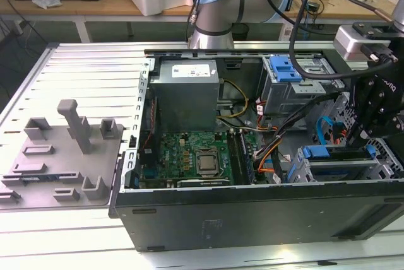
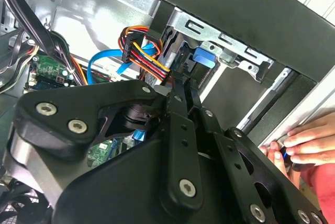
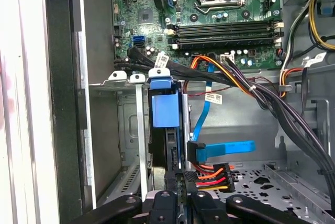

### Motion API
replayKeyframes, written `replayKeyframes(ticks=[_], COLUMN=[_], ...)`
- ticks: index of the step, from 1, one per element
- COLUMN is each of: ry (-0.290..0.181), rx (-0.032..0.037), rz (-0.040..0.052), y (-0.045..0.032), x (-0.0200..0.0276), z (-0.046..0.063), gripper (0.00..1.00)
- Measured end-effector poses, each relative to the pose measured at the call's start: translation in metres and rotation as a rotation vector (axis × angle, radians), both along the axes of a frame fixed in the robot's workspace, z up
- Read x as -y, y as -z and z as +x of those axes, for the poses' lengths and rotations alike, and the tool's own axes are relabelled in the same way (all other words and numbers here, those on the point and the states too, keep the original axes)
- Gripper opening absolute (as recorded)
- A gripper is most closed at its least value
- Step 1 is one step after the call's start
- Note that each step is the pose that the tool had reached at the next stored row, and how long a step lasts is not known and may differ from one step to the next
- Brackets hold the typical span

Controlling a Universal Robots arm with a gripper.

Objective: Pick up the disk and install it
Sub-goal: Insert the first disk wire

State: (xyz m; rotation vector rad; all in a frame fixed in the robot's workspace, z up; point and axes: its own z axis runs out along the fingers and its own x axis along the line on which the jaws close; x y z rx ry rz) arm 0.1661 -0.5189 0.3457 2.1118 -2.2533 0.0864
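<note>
The disk, framed by its blue carrier, sits edge-up in the grey drive cage at the front corner of the open computer case, on the exterior view's right. In the first wrist view the disk's blue carrier end stands between the cage's rails. My gripper reaches down onto the disk's near edge, its fingers close together on it. In the second wrist view the fingertips point into the cage beside the blue tab. From outside, the gripper hangs just above the cage.
Orange-and-yellow power wires and a blue flat cable lie right beside the disk. The motherboard and grey power-supply box fill the case's middle. A person's hands hold a small dark thing beyond the case. A grey fixture lies outside.
</note>
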Motion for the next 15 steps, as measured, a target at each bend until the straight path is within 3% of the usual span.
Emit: replayKeyframes(ticks=[15], ry=[-0.019], rx=[0.0000], rz=[0.0000], y=[0.0014], x=[0.0000], z=[0.0000], gripper=[0.17])
